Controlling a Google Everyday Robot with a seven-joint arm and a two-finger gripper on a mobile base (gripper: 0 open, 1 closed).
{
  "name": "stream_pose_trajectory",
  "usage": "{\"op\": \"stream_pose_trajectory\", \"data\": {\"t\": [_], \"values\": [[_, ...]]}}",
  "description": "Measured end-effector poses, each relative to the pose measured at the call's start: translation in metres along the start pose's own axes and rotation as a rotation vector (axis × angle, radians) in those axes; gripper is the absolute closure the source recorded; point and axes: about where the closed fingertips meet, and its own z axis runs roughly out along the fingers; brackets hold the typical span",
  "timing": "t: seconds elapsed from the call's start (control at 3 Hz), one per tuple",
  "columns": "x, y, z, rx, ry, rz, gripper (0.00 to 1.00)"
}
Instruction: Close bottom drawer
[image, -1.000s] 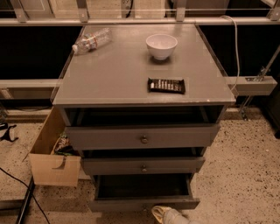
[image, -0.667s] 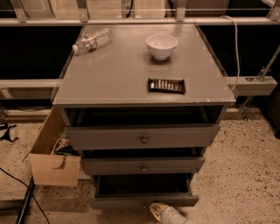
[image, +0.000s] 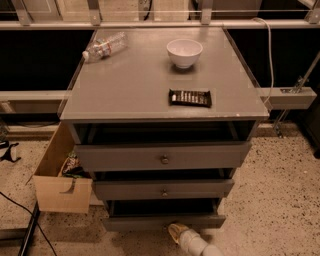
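A grey cabinet (image: 125, 85) has three drawers, all pulled out. The bottom drawer (image: 135, 223) is the lowest, its slim grey front near the floor and its dark inside open above it. Its knob shows faintly just left of my gripper. My gripper (image: 176, 232) reaches up from the lower edge of the view and sits right at the middle of the bottom drawer's front. The middle drawer (image: 163, 190) and the top drawer (image: 163, 157) each show a small round knob.
On the cabinet top lie a plastic bottle (image: 104, 47), a white bowl (image: 184, 52) and a dark snack bar (image: 190, 97). An open cardboard box (image: 60, 192) stands on the floor at the left. A black cable (image: 25, 220) runs across the speckled floor.
My gripper has moved slightly left and up, closer to the bottom drawer's front. The bottom drawer has been pushed in a little; the other drawers have not moved.
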Motion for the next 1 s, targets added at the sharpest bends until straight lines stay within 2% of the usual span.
{"op": "stream_pose_trajectory", "data": {"t": [1.0], "values": [[0.006,-0.017,0.024,0.025,0.010,-0.010,1.00]]}}
